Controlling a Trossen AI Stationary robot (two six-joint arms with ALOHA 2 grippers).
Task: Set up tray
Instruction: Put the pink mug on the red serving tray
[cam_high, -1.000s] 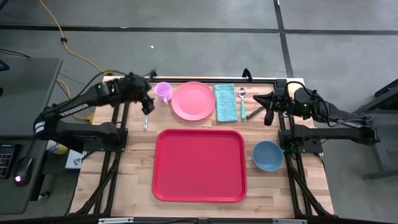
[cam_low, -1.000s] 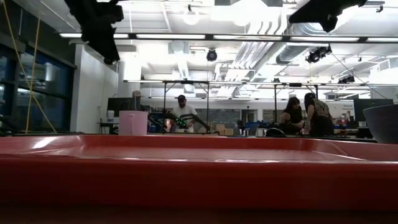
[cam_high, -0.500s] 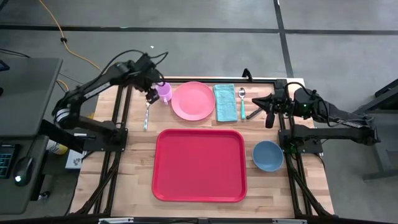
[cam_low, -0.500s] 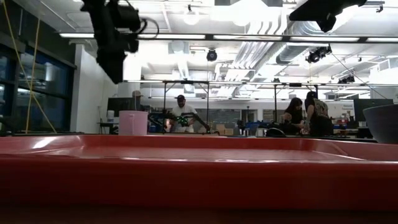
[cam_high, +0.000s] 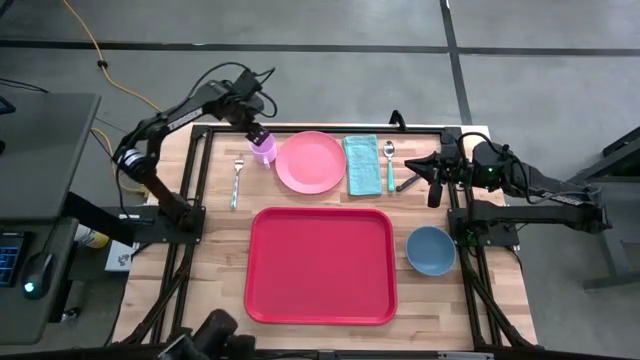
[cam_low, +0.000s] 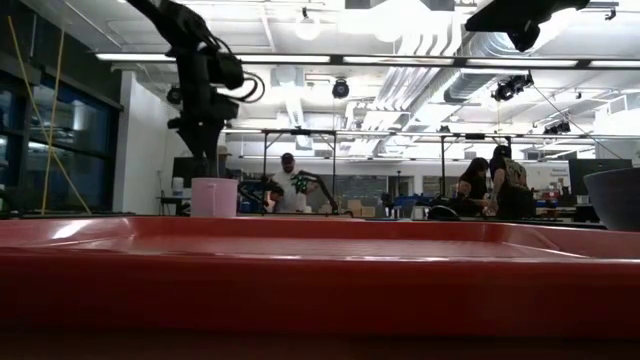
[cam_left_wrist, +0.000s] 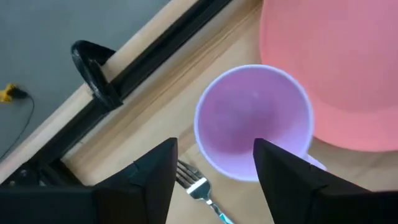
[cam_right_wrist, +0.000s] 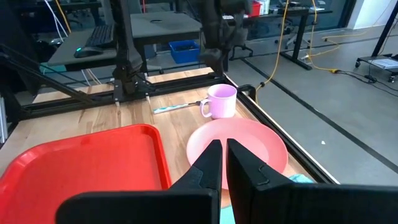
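In the high view the tray lies flat and bare in the lower middle of the frame. Above it, along the top of the table, stand a lilac cup, a pink plate, a folded napkin and a spoon; a fork lies at the upper left and a blue bowl at the right of the tray. The left gripper hangs just over the cup. The right gripper waits at the right edge.

In the low view the tray rim fills the lower half, and the left arm stands straight above the cup at the left of the frame.

In the left wrist view the fingers are spread apart, one on each side of the cup rim near the bottom of the frame. I think the risk is here: the cup nearly touches the plate, so a finger coming down may strike the rim, tip the cup, or push the plate away.

In the right wrist view the right fingers are nearly closed on nothing, with only a thin gap between them.
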